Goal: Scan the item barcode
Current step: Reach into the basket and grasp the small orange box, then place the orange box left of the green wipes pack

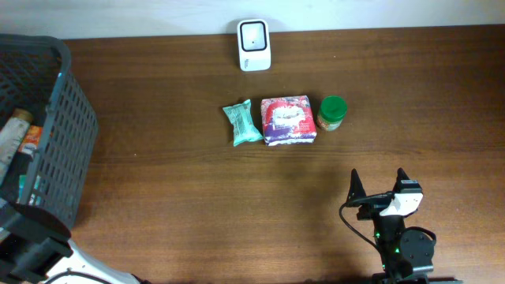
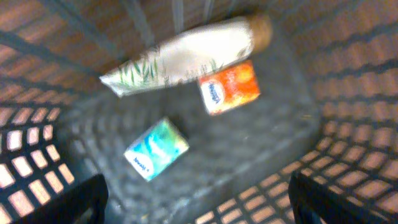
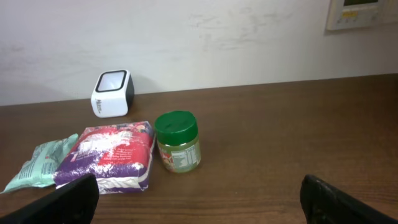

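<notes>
Over on the left, a dark plastic mesh basket (image 1: 75,134) holds a white tube (image 2: 186,56), an orange carton (image 2: 230,87) and a teal packet (image 2: 155,149). The left gripper (image 2: 199,202) hangs above them, fingers apart, holding nothing. Mid-table there's a mint green pouch (image 1: 242,123), a purple-and-white pack (image 1: 288,121) and a green-lidded jar (image 1: 332,113) in a row, with a white barcode scanner (image 1: 254,45) behind them. The right gripper (image 1: 379,180) is wide open and empty, well apart from the row.
</notes>
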Controlling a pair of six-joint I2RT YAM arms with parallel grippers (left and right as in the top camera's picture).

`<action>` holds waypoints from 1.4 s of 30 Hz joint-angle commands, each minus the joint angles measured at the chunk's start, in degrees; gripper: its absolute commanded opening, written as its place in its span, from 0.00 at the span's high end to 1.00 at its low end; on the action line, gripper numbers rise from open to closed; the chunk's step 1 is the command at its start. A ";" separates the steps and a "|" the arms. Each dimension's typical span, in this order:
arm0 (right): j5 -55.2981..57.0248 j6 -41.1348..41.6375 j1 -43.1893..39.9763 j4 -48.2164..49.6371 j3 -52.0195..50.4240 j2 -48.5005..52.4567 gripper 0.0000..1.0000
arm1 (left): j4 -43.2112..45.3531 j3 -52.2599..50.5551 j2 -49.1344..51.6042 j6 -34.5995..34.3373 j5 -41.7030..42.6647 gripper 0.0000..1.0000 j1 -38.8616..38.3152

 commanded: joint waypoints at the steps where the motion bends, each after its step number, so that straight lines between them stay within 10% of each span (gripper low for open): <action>1: 0.70 0.17 0.26 -0.17 -0.52 -0.37 0.02 | 8.31 -14.12 -0.15 13.07 -0.35 0.13 -0.48; 9: 0.70 0.17 0.26 -0.17 -0.52 -0.37 0.01 | 38.18 -34.49 0.02 38.38 -6.32 0.12 -10.69; 17: 0.70 0.15 0.26 -0.17 -0.52 -0.37 0.01 | 50.16 -41.38 2.03 46.18 -11.43 0.26 -10.25; 23: 0.70 0.17 0.26 -0.17 -0.52 -0.37 0.01 | 48.72 -41.38 5.42 46.14 -13.55 0.47 -10.19; 25: 0.70 0.15 0.26 -0.17 -0.52 -0.37 0.01 | 48.65 -41.38 5.42 46.10 -13.92 0.76 -10.16; 27: 0.70 0.17 0.26 -0.17 -0.52 -0.37 0.01 | 48.61 -41.33 5.25 45.20 -13.90 1.00 -10.16; 42: 0.70 0.17 0.26 -0.17 -0.52 -0.37 0.01 | 50.84 -37.83 -30.08 4.98 27.10 1.00 -9.20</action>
